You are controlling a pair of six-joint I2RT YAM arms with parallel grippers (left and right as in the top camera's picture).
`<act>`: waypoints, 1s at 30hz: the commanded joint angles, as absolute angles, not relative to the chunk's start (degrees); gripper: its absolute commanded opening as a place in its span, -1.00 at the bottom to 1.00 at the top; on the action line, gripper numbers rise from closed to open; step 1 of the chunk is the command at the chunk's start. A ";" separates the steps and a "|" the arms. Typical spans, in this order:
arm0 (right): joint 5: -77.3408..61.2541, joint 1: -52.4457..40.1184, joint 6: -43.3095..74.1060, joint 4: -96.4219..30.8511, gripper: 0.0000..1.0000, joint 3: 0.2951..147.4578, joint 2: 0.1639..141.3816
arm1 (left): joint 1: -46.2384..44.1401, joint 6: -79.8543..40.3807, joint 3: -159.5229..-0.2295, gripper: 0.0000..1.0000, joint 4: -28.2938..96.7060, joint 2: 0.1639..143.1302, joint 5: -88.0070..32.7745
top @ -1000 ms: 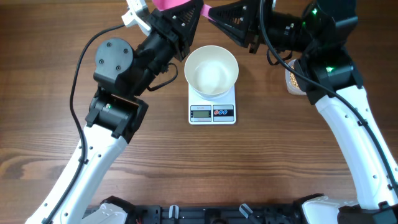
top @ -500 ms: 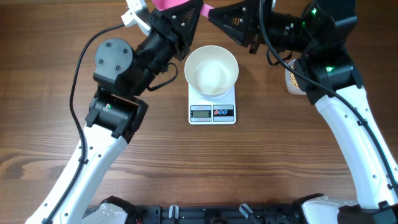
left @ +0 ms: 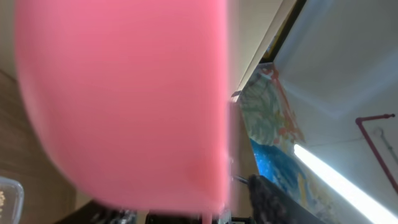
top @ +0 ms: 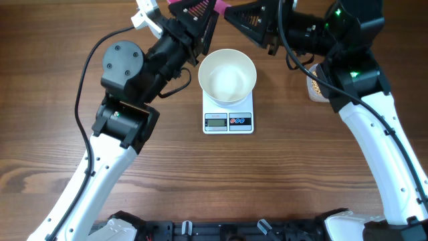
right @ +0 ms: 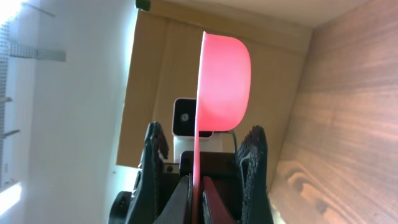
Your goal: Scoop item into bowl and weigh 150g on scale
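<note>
Overhead: white bowl sits on the scale mid-table and looks empty. The beans are in a clear tub to the right, mostly hidden under the right arm. Both arms bend in from the near corners; left gripper and right gripper meet at the far edge behind the bowl, around a pink scoop. Beans look small, hard and round, so probably loose and quick to roll or spill; the bowl is smooth and light, best left alone. Left wrist: the scoop fills the view, blurred and very close; the left jaws are opening to release it. Right wrist: the scoop is seen edge-on, thin and stiff-looking, its handle clenched in the right gripper, with the table off to the side. The handle is the place to hold it.
</note>
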State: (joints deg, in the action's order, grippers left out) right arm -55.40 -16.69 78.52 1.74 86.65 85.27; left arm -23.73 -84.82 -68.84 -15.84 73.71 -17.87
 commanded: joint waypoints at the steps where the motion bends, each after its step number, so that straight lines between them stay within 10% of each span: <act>1: -53.32 -15.64 73.67 2.02 -0.91 87.53 85.73 | -23.90 -83.85 -69.01 0.42 -14.61 74.06 -17.47; 11: -51.81 -8.29 63.86 -8.54 -0.91 87.53 85.69 | -23.90 -71.53 -69.01 0.99 -5.61 74.06 -14.44; 30: -21.17 -0.03 31.66 -50.43 -0.91 94.94 79.94 | -23.83 -41.54 -77.19 0.99 30.35 74.06 -5.61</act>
